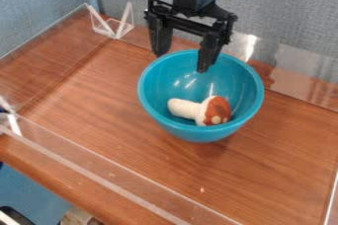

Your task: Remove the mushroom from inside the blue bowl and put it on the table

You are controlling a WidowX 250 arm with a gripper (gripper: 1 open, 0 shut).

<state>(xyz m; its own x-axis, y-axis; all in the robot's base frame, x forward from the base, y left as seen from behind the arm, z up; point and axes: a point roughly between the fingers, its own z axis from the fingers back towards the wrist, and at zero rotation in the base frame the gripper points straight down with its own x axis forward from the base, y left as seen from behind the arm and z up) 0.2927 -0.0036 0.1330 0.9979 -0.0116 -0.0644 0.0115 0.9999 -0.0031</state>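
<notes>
End effector (183,59): fingers apart, above blue bowl (199,136) | toy mushroom (207,110): lying inside bowl | worktop (119,130): beneath bowl

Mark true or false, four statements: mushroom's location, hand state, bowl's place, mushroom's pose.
1. The small toy mushroom with cream-white stem and orange-brown cap is inside the round teal-blue plastic bowl. True.
2. The black robot hand is closed on the mushroom. False: it is open above the bowl, holding nothing.
3. The bowl sits on the reddish-brown wood-grain table. True.
4. The mushroom stands upright on its stem. False: it lies on its side, cap toward the right of the picture.
</notes>
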